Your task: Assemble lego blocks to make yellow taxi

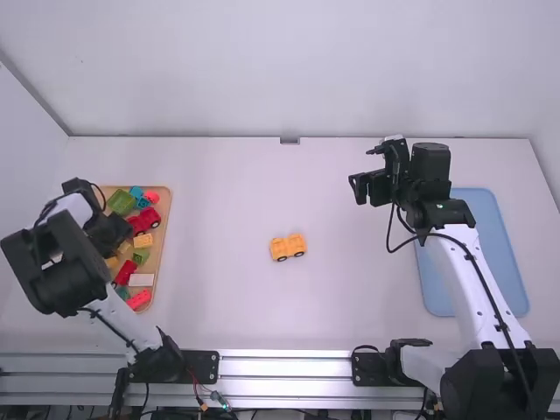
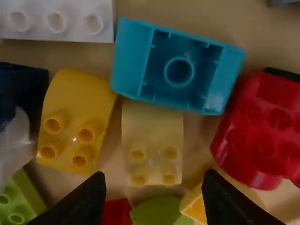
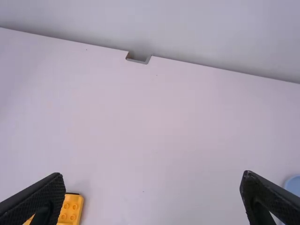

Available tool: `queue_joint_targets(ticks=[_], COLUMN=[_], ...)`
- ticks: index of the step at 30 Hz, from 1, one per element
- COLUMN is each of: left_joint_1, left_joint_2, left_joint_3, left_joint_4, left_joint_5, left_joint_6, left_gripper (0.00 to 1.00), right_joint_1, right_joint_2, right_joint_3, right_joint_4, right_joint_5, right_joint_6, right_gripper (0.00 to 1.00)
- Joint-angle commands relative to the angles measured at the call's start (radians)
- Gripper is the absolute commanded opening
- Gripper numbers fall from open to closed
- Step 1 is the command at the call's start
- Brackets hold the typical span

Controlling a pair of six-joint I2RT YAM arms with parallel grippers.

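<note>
**Taxi on wheels at mid-frame, upper part to go**

You have the white table across most of the high view, with the blue tray at its right. At the far left, the wooden tray holds the loose blocks.

Your left gripper is over that wooden tray, its fingers well apart with nothing between them in its grasp. Your right gripper is at the upper right of the high view, spread wide and empty.

The taxi sits near the centre of the high view and at the lower left of the right wrist view. You have a yellow body with dark wheels, and its bare studs suggest that the top is unfinished. I'd call the job partly done: the base looks made, and a roof or cabin piece is probably next.

Your likely candidates are the yellow curved block, left of centre in the left wrist view, and the smaller pale yellow block near its middle. Neither is gripped; picking, carrying and pressing remain.
</note>
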Motion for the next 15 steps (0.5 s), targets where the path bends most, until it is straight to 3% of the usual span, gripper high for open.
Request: queue_joint_targets(ticks=[1,15], left_joint_1=[-0.003,-0.003], left_joint_2=[0.027,0.039], left_joint_3=[0.021,-0.038], left_joint_4=[0.000,0.080], left_joint_5=[-0.019,-0.063], left_joint_6=[-0.010,-0.026], left_gripper=[0.53,0.46], right_joint_1=[0.004,0.004], right_joint_2=[0.006,0.006], right_joint_3=[0.036,0.036], right_joint_4=[-0.002,-0.002], right_joint_5=[-0.006,-0.006], right_joint_6=[0.005,0.006], right_gripper=[0.98,0.98])
